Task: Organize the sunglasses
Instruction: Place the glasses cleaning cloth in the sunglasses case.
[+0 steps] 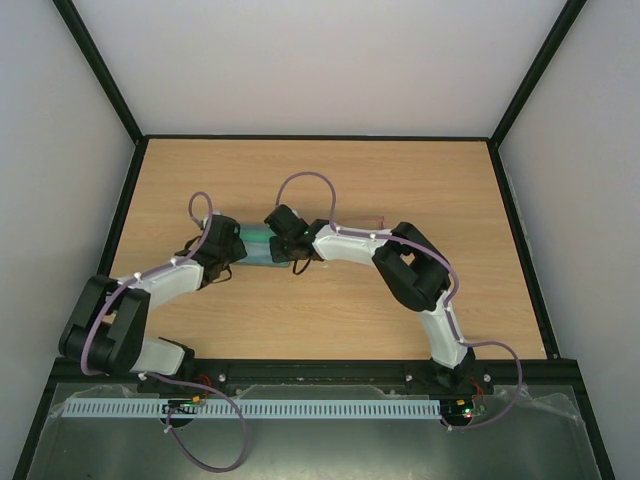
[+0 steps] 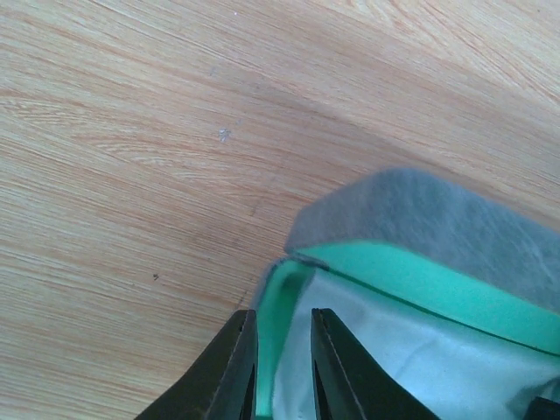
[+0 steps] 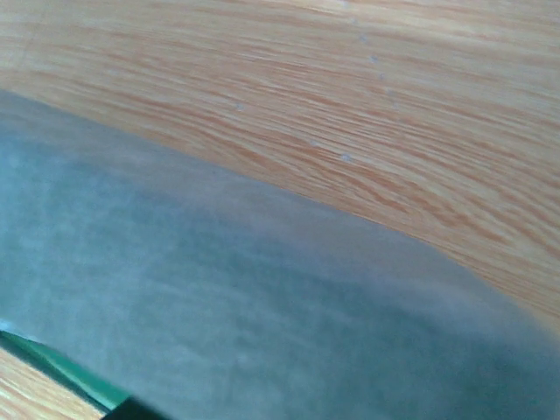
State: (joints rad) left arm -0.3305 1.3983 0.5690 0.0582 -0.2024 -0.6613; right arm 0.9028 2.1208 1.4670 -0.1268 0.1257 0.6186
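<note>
on the wooden table (image 1: pixel 330 180) the left arm reaches in from the near left corner, and the left gripper (image 1: pixel 232 250) sits at the left end of the case (image 1: pixel 258 250). the case lies across the middle of the table, grey outside and green inside. in the left wrist view its grey lid (image 2: pixel 420 219) stands raised over the green lining. something pale blue-grey lies within, and i cannot tell whether it is cloth or lining. the left gripper's two black fingers (image 2: pixel 241 367) straddle the case's end wall, one outside and one inside. they stand a little apart, with a strip of the pale inside showing between the wall and the inner finger, so the wall is not pinched.

the right gripper (image 1: pixel 287 250) hangs over the right part of the case, its arm coming in from the near right. the right wrist view is filled by the blurred grey shell of the case (image 3: pixel 262 306), with a sliver of green at the lower left. its fingers do not show, so i cannot tell whether that gripper is parted or closed.

further right, just beyond the right forearm, a thin pinkish trace on the wood looks like the sunglasses (image 1: pixel 372 221). it lies outside the case and clear of both grippers, too faint to describe further.
</note>
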